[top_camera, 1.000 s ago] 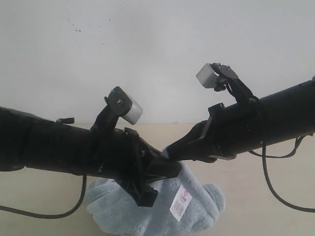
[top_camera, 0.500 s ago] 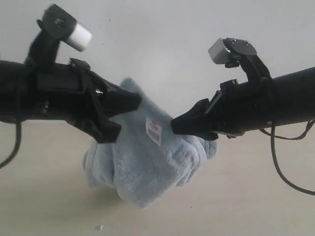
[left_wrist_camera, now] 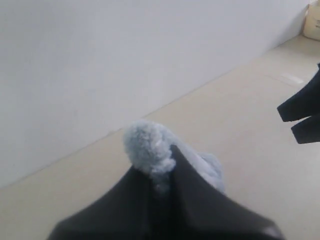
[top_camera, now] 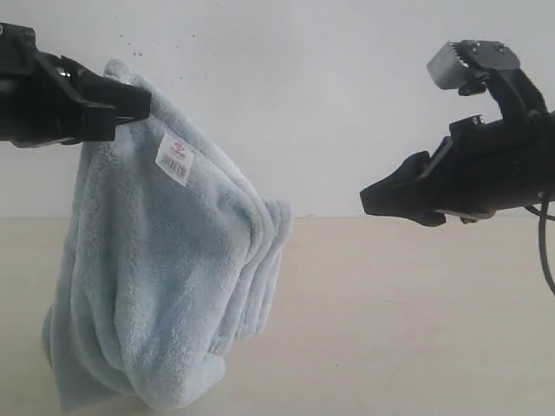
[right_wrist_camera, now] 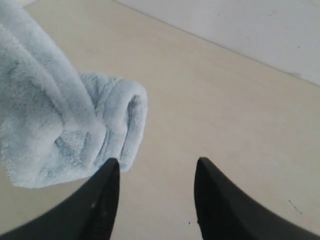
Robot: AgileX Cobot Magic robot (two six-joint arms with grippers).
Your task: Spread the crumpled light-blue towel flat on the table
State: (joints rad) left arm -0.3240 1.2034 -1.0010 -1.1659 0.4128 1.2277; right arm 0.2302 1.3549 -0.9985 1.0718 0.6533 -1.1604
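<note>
High on the left, the left gripper (top_camera: 139,104) is clamped on a corner of the towel (top_camera: 165,277). The towel hangs bunched, and its lowest folds run out of sight, so I can't tell whether they touch the table (top_camera: 416,329). The right gripper (top_camera: 371,194) hovers well apart from it, jaws spread and empty.

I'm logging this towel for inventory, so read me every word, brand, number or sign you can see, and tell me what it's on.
white label on the towel: a pink-red mark above rows of dark print, too small and blurred to read.
No other writing, number or sign shows in any of the views.
</note>
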